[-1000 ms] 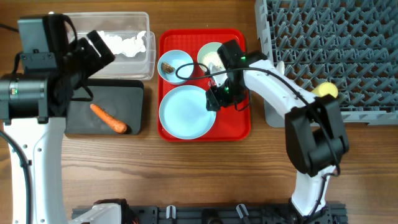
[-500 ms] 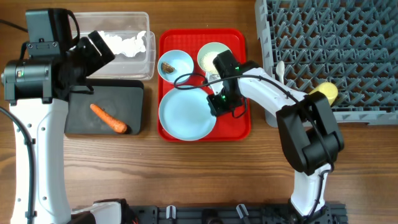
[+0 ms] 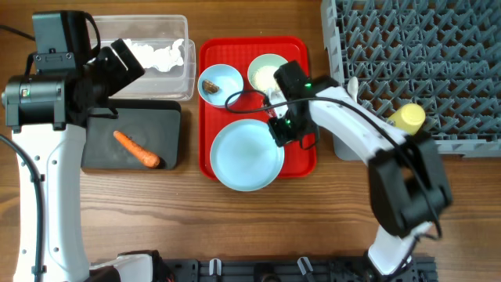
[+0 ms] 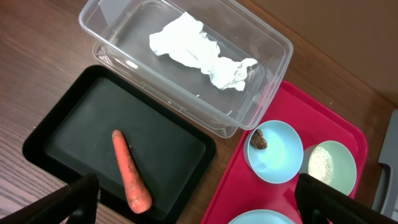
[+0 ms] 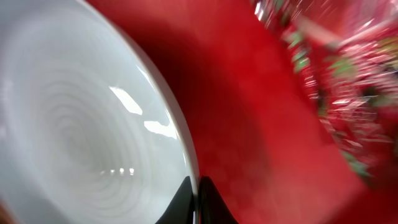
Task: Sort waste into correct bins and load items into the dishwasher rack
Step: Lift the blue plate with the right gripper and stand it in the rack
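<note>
Wooden table (image 3: 196, 227), right gripper (image 3: 278, 133) on plate (image 3: 244, 157) rim

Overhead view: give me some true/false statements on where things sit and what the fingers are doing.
1. The carrot lies in the black tray. True.
2. The clear tub is empty. False: crumpled tissue lies in it.
3. The right fingers are shut on the plate rim. True.
4. The yellow cup sits on the red tray. False: it is in the dishwasher rack.
5. The left fingers hold the carrot. False: they are open and hold nothing.
</note>
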